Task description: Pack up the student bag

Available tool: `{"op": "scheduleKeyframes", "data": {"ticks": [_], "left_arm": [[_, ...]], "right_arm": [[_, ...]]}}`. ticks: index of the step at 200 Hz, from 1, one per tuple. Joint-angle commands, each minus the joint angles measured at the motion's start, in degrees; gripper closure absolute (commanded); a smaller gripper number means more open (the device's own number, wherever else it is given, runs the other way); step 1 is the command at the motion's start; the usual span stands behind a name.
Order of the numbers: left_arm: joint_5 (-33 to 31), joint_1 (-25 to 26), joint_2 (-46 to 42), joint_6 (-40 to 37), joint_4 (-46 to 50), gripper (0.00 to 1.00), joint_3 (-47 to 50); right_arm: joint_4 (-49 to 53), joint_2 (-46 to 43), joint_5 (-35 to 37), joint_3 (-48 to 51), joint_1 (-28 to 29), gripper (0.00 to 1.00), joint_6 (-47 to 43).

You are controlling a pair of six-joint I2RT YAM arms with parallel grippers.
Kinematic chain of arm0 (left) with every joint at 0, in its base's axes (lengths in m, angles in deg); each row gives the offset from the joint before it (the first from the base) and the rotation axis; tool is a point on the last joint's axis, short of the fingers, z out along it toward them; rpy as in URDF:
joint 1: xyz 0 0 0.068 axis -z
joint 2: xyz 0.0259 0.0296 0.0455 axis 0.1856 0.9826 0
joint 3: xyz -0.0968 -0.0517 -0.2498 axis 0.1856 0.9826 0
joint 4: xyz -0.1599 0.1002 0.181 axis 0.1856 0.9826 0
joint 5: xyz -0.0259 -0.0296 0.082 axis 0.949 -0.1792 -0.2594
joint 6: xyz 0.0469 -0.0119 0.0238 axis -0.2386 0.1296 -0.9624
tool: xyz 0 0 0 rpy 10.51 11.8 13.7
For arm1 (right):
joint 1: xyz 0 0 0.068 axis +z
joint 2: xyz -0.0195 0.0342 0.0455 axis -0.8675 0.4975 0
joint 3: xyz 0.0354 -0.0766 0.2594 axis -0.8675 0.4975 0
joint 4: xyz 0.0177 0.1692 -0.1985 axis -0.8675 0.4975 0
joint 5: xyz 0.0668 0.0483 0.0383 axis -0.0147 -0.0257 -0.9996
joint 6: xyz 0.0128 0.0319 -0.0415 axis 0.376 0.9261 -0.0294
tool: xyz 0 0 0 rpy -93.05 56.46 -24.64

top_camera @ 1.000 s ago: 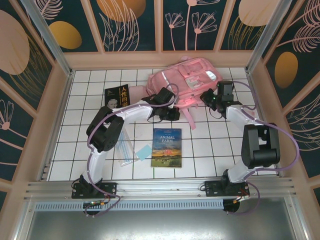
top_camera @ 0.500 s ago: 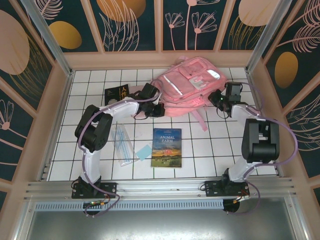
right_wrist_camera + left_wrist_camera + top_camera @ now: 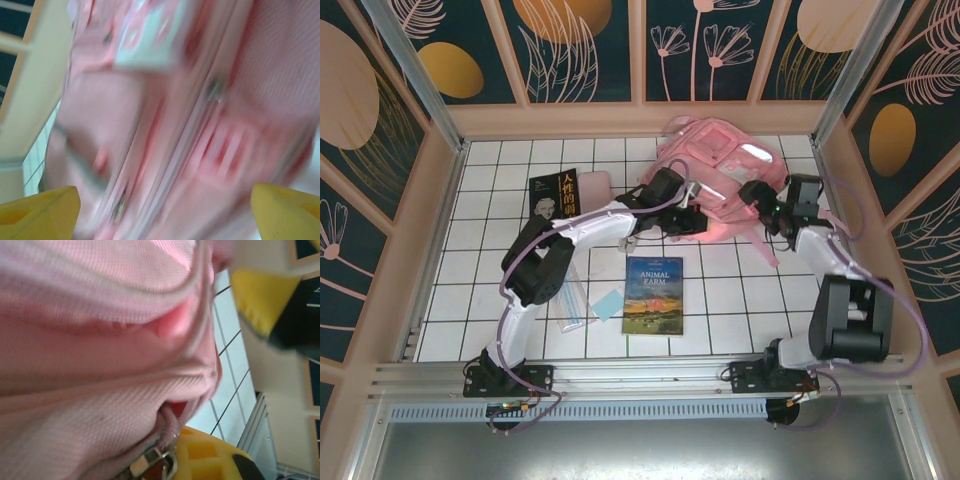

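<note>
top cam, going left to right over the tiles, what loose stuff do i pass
black paperback with a face on its cover → small pale blue square → Animal Farm paperback → big soft pink backpack

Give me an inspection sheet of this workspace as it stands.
Surface: white tiled table, arms bolted at its near edge.
Job's things: pink backpack, bunched up at the far side.
Clutter: Animal Farm book near the centre; black book at far left, small pink case beside it; clear pouch and blue card left of centre.
Grippers: left gripper shut on backpack fabric; right gripper open, fingers wide apart, facing the backpack.
Cables: purple cables loop along both arms.
Surroundings: dark floral wall panels in peach frames; metal rail in front.
</note>
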Motion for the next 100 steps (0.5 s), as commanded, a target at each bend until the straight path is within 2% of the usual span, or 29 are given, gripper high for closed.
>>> {"op": "scheduleKeyframes", "data": {"ticks": [1, 28, 49, 68, 100], "left_arm": [[-0.48, 0.73, 1.57, 1.51, -6.65, 1.00, -5.13], [-2.87, 1.08, 1.23, 1.56, -6.19, 1.00, -3.76], [-2.76, 1.08, 0.50, 2.27, -7.43, 1.00, -1.93], [-1.50, 1.39, -0.04, 2.88, -8.08, 1.00, -0.93], [-0.03, 2.16, -2.30, 3.18, -8.43, 1.00, 2.83]], "right_arm": [[4.08, -5.16, -4.59, 3.01, 1.42, 0.11, 3.31], [13.83, -9.23, 1.11, 2.14, 0.97, 0.10, -0.62], [15.42, -11.48, -2.87, 4.13, 0.21, 0.10, 0.75], [7.74, -12.38, -8.06, 9.19, 1.66, 0.10, 7.59], [-12.46, -9.50, -7.69, 15.92, 4.39, 0.11, 18.87]]}}
